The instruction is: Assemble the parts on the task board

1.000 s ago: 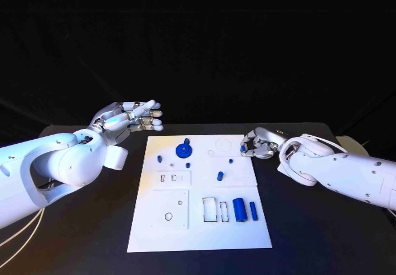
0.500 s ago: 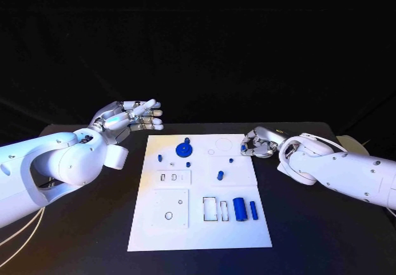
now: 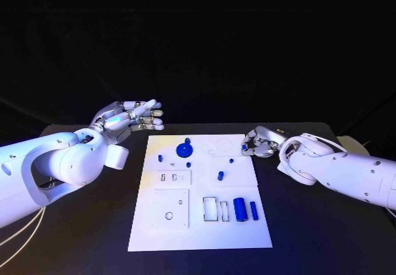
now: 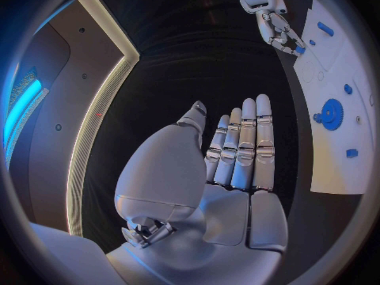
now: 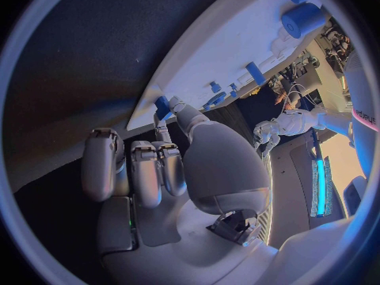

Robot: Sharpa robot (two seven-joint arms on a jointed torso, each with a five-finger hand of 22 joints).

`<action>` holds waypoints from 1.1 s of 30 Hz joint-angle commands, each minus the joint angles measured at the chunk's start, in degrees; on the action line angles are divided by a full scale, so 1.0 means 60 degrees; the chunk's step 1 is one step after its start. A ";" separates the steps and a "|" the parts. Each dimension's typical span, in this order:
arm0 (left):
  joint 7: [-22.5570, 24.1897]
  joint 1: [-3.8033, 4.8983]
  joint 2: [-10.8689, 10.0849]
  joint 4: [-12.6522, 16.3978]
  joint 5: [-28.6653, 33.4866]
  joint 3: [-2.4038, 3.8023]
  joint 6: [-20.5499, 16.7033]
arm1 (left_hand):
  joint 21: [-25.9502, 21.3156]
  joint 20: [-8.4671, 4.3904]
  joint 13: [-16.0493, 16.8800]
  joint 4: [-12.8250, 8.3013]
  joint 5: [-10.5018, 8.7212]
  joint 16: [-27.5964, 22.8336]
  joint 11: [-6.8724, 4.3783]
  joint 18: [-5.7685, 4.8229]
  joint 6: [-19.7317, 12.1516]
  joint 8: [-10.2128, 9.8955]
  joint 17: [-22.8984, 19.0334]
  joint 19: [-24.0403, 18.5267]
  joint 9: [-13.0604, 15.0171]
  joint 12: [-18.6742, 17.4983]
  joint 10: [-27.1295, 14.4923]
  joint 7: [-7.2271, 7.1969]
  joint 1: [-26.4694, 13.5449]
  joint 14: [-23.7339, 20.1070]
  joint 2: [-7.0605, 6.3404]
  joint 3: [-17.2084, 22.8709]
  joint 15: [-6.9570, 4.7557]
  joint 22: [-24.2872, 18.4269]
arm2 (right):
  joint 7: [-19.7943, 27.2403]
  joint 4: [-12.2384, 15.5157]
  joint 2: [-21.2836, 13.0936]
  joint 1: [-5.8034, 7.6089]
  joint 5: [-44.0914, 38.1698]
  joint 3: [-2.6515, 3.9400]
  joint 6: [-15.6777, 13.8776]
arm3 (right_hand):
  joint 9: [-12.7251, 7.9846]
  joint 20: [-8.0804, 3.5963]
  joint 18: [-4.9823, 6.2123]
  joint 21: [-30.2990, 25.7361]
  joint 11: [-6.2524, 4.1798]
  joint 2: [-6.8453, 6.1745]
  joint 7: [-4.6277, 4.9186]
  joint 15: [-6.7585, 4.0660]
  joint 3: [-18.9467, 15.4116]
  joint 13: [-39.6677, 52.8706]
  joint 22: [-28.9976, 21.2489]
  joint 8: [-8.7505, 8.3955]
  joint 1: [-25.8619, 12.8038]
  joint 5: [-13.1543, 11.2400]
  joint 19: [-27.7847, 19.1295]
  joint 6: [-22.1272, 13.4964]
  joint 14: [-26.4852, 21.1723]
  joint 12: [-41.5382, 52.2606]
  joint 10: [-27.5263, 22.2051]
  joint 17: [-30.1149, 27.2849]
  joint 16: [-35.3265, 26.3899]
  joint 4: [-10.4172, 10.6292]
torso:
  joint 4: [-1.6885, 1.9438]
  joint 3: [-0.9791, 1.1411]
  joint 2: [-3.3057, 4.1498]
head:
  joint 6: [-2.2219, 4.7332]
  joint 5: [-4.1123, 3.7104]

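Note:
The white task board (image 3: 198,235) lies in the middle of the black table. On its far part sit a blue gear (image 3: 185,150) and several small blue pegs, such as one (image 3: 220,175) near the centre. A blue cylinder (image 3: 239,209) and a thin blue bar (image 3: 253,211) lie at its near right. My right hand (image 3: 261,143) rests at the board's far right edge and pinches a small blue part (image 5: 162,106) between thumb and finger. My left hand (image 3: 132,118) hovers beyond the board's far left corner, fingers straight and holding nothing. The gear (image 4: 331,114) also appears in the left wrist view.
Black table surface (image 3: 321,229) surrounds the board on all sides. The board has cut-out slots (image 3: 209,209) beside the cylinder and a raised white plate (image 3: 170,209) at its near left.

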 commanded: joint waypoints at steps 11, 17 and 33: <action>0.0054 0.0008 -0.0003 -0.0130 0.0039 0.0004 0.0176 | -0.0053 -0.0006 -0.0010 -0.0052 -0.0031 -0.0049 0.0017 0.0029 0.0035 -0.0035 0.0009 -0.0053 -0.0007 -0.0024 0.0057 0.0001 0.0111 -0.0076 -0.0007 -0.0015 -0.0010 -0.0016 | -0.0502 0.1422 -0.0387 0.0347 0.0122 0.0042 -0.0294 | 0.0077 -0.0007 -0.0141 0.0096 -0.0082 0.0107 -0.0039 0.0030 0.0106 0.2461 0.0328 -0.0024 -0.0040 0.0296 0.0069 0.0214 0.0979 0.0008 0.0947 0.2514 0.0056 0.0003 | -0.0027 -0.0061 -0.0073 | 0.0017 0.0114; 0.0072 0.0010 0.0092 -0.0507 0.0162 0.0004 0.0162 | -0.0051 -0.0007 -0.0013 -0.0055 -0.0031 -0.0057 0.0020 0.0030 0.0040 -0.0045 0.0018 -0.0051 -0.0008 -0.0034 0.0061 0.0007 0.0125 -0.0072 0.0020 -0.0012 -0.0010 -0.0018 | -0.0958 0.2263 -0.0241 0.0596 -0.0090 0.0047 -0.0255 | 0.0079 -0.0003 -0.0146 0.0112 -0.0082 0.0112 -0.0036 0.0036 0.0110 0.2462 0.0346 -0.0028 -0.0048 0.0311 0.0081 0.0218 0.0979 0.0009 0.0948 0.2514 0.0056 0.0007 | -0.0008 -0.0116 -0.0172 | 0.0013 0.0267; 0.0106 0.0003 0.0417 -0.1234 0.0280 -0.0098 0.0205 | -0.0050 -0.0008 -0.0012 -0.0058 -0.0031 -0.0058 0.0018 0.0030 0.0047 -0.0044 0.0021 -0.0050 -0.0007 -0.0033 0.0069 0.0005 0.0131 -0.0069 0.0026 -0.0011 -0.0011 -0.0019 | -0.1642 0.2500 0.1519 0.0471 -0.1279 -0.0033 -0.0056 | 0.0084 0.0018 -0.0138 0.0081 -0.0072 0.0118 -0.0021 0.0060 0.0116 0.2431 0.0321 -0.0068 -0.0119 0.0350 0.0063 0.0207 0.0979 -0.0021 0.0922 0.2514 0.0056 0.0048 | 0.0089 -0.0304 -0.0336 | -0.0146 0.0823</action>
